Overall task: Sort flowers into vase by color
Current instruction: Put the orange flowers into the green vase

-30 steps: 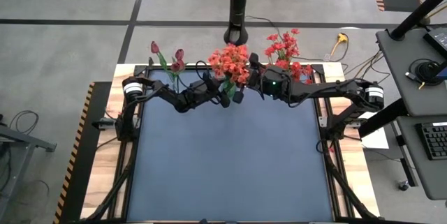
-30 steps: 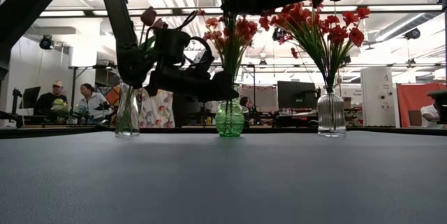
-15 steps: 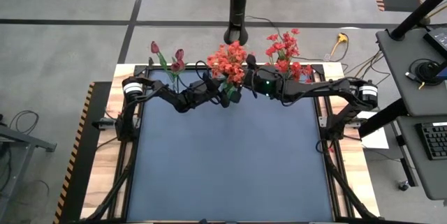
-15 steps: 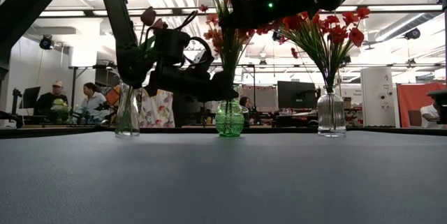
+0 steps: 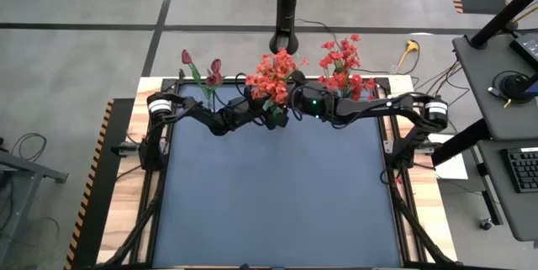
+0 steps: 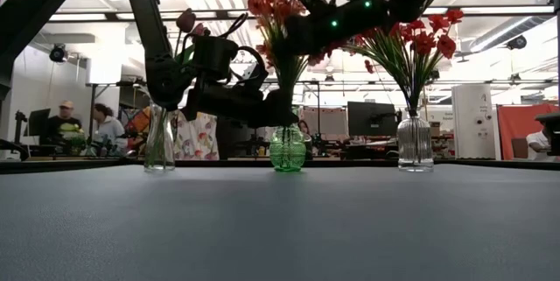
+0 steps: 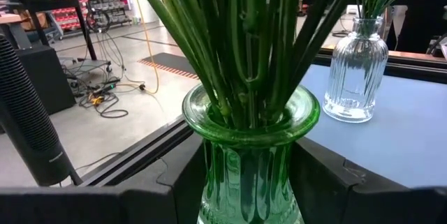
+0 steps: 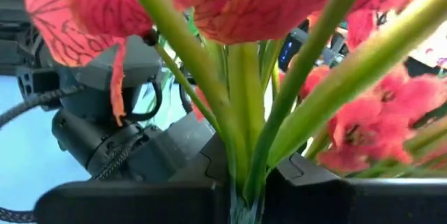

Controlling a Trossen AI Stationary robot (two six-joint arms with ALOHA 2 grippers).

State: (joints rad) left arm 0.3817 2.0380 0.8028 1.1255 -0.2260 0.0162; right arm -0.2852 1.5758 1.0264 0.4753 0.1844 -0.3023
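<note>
The left gripper (image 7: 248, 189) clasps the green vase (image 7: 250, 155) between its fingers while the right gripper (image 8: 241, 196), clenched on orange-red flower stems (image 8: 241, 105), feeds them in; next, probably lower and release.

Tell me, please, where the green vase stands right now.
In the high view the green vase stands at the table's far edge, centre, between two clear vases, with the left tool around it.
</note>
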